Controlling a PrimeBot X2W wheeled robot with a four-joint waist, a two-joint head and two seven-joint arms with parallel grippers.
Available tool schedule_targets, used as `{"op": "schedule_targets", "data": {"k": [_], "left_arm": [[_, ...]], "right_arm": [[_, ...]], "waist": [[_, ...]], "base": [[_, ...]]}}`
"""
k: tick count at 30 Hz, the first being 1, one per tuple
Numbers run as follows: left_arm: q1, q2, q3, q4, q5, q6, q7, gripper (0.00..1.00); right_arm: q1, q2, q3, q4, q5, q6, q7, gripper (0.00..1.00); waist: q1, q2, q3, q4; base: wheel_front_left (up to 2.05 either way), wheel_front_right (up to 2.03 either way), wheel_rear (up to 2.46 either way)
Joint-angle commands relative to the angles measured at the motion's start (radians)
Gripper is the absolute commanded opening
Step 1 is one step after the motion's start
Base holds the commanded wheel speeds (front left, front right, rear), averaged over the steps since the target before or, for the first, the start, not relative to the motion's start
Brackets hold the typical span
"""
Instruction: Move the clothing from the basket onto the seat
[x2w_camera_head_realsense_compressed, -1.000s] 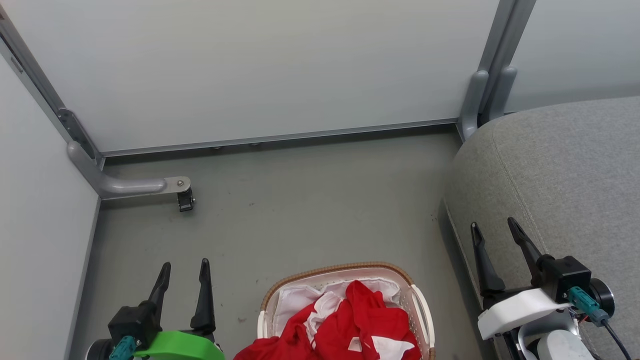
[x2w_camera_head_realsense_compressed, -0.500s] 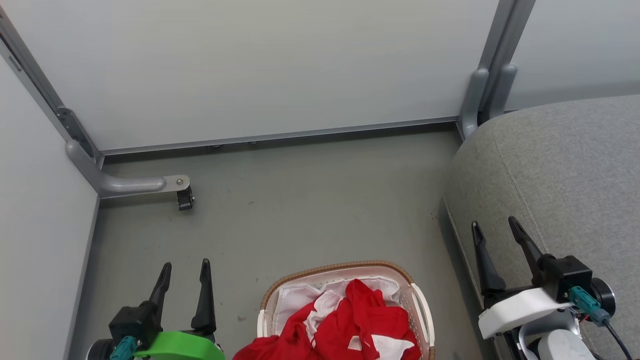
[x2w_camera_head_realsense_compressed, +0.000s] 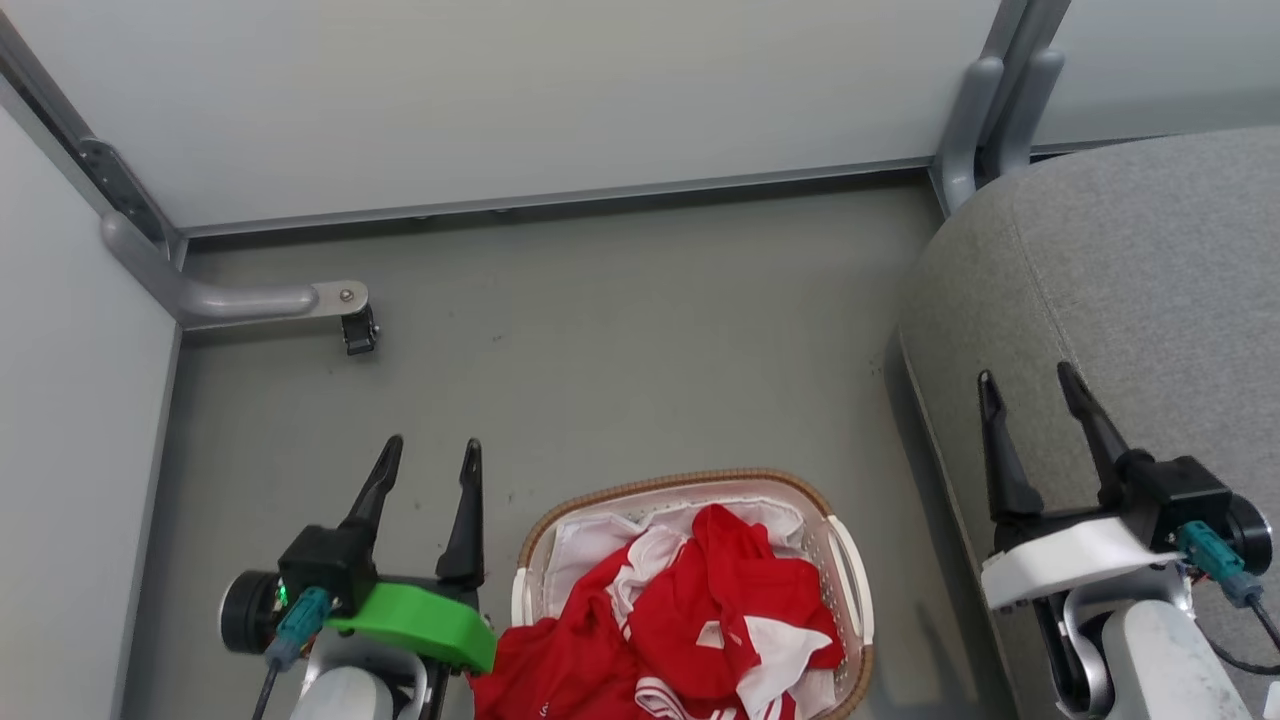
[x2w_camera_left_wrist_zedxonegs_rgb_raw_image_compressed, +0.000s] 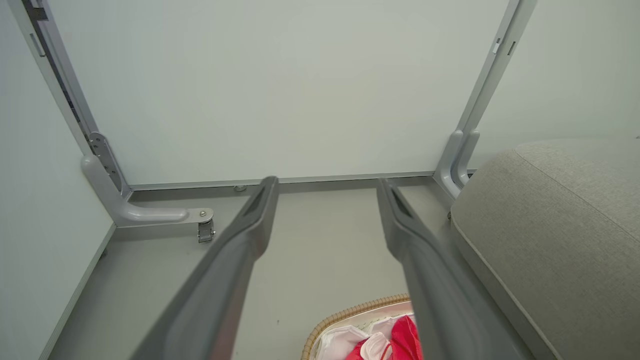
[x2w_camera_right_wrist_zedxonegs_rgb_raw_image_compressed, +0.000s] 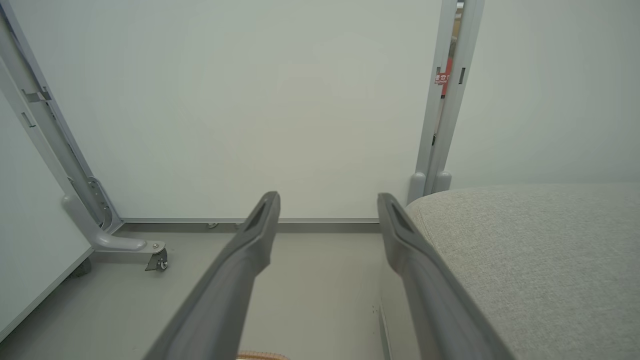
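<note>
While the clothing lies heaped in the basket, red cloth with white panels is seen piled over the white liner, and one red fold is draped across the rim on the side nearest the left end effector. The basket is set on the floor, between the two arms and near the seat, which is found at the right. The left end effector is held released, its fingers spread with nothing between them; it is poised over the floor just left of the basket, and whether its green mount touches the draped fold cannot be told. The right end effector is likewise released and empty, its fingers spread above the seat's left edge. Behind the floor, pale wall panels are joined by grey posts, and a small caster is fixed beneath the left bracket.
</note>
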Motion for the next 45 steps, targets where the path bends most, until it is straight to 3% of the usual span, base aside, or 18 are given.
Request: {"op": "schedule_targets", "data": {"k": [1,8,12,22,27,45], "left_arm": [[-0.047,0.006,-0.018,0.009,0.016,-0.004,-0.001,1.00],[-0.236,0.005,-0.165,0.122,0.053,-0.011,0.000,1.00],[-0.360,0.005,-0.297,0.233,0.059,-0.012,0.000,1.00],[-0.576,0.006,-0.689,0.451,-0.099,-0.013,0.000,1.00],[-0.645,0.006,-0.822,0.535,-0.167,-0.013,0.010,1.00],[-0.776,0.006,-1.001,0.699,-0.335,-0.013,0.030,1.00]], "right_arm": [[-0.027,-0.006,-0.014,-0.011,-0.013,0.000,-0.005,1.00],[-0.125,-0.005,-0.081,-0.063,-0.035,0.000,-0.005,1.00],[-0.180,-0.005,-0.121,-0.096,-0.044,0.000,-0.005,1.00],[-0.297,-0.005,-0.202,-0.160,-0.027,0.000,-0.005,1.00],[-0.345,-0.005,-0.208,-0.192,-0.002,-0.001,-0.005,1.00],[-0.402,-0.004,-0.188,-0.228,0.066,-0.001,-0.005,1.00]], "waist": [[0.0000,0.0046,0.088,0.004],[0.0000,0.0046,0.273,0.002],[0.0000,0.0046,0.378,-0.010],[0.0000,0.0046,0.585,-0.058],[0.0000,0.0046,0.668,-0.085],[0.0000,0.0046,0.829,-0.160]], "base": [[0.00,0.00,0.00],[0.00,0.00,0.00],[0.00,0.00,0.00],[0.00,0.00,0.00],[0.00,0.00,0.00],[0.00,0.00,0.00]]}}
